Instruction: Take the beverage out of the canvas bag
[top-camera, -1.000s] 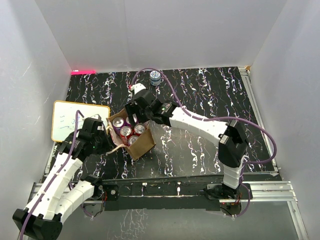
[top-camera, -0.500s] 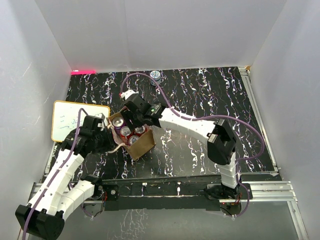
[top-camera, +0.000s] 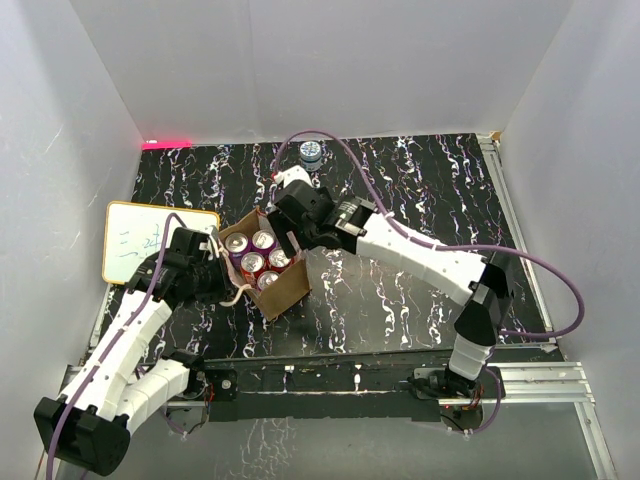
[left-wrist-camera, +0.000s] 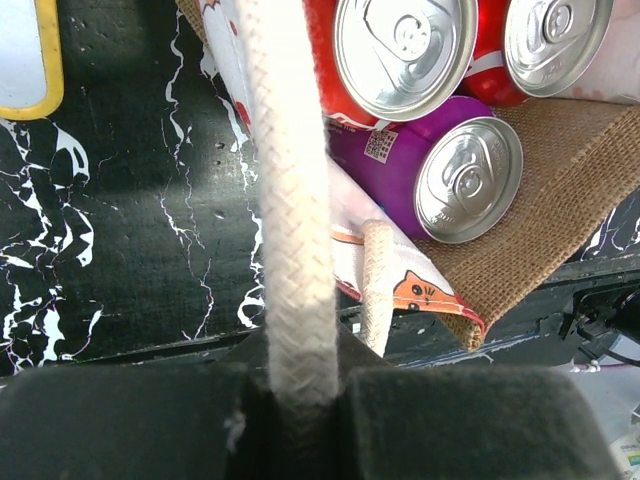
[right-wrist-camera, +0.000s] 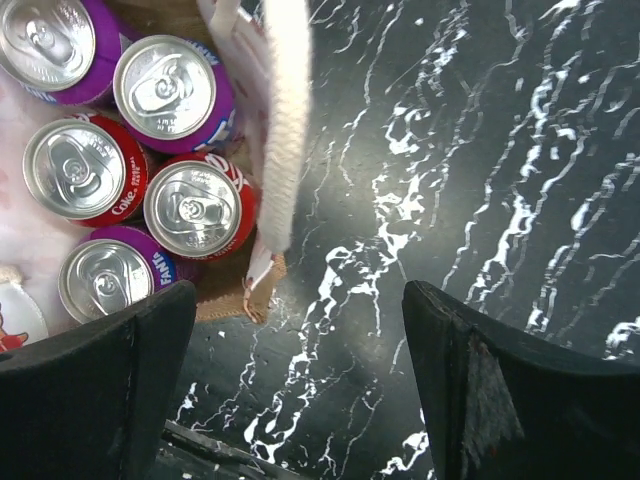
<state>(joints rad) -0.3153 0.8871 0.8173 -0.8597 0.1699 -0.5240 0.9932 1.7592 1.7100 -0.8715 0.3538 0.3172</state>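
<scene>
The tan canvas bag (top-camera: 289, 291) stands left of centre, open at the top, with several red and purple soda cans (top-camera: 252, 263) upright inside. My left gripper (top-camera: 214, 268) is at the bag's left side, shut on a cream rope handle (left-wrist-camera: 290, 200); a red can (left-wrist-camera: 405, 45) and a purple can (left-wrist-camera: 468, 180) lie just beyond it. My right gripper (top-camera: 291, 240) hovers open and empty over the bag's right edge. In the right wrist view its gripper (right-wrist-camera: 300, 385) is above bare table, with the cans (right-wrist-camera: 195, 208) and the other rope handle (right-wrist-camera: 285, 120) to the upper left.
A white writing board (top-camera: 155, 240) with a yellow edge lies left of the bag. A small blue-and-white can (top-camera: 311, 153) stands at the back of the black marbled table (top-camera: 420, 190). White walls enclose three sides.
My right gripper has moved right, from over the bag's left cans to over its right edge, and its elbow has swung right. The left gripper still holds the handle.
</scene>
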